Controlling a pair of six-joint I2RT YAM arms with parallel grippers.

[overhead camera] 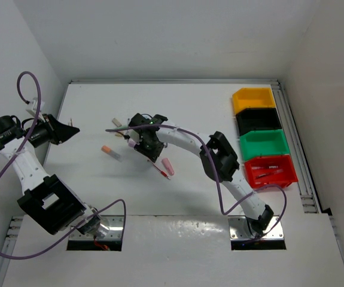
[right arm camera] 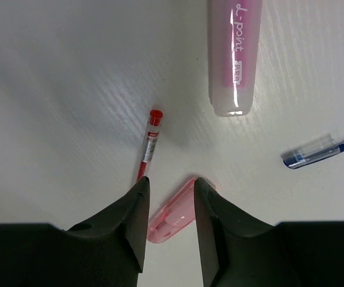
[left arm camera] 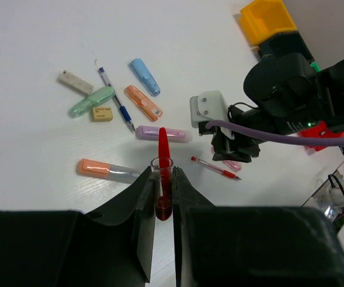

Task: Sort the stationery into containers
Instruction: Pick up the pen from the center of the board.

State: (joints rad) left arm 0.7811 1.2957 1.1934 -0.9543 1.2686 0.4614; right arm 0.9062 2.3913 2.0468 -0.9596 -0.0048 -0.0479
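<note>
Red pen (left arm camera: 163, 146) in left tool (left arm camera: 163, 179), four bins (overhead camera: 261, 145), one lilac marker (left arm camera: 148, 133)

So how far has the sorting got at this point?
Early. Done: some pens lie in the red bin. In hand: the left claw grips a red pen; the open right claw straddles a pink marker. Left: the lilac marker, blue pen, eraser and others lying loose on the table.
</note>
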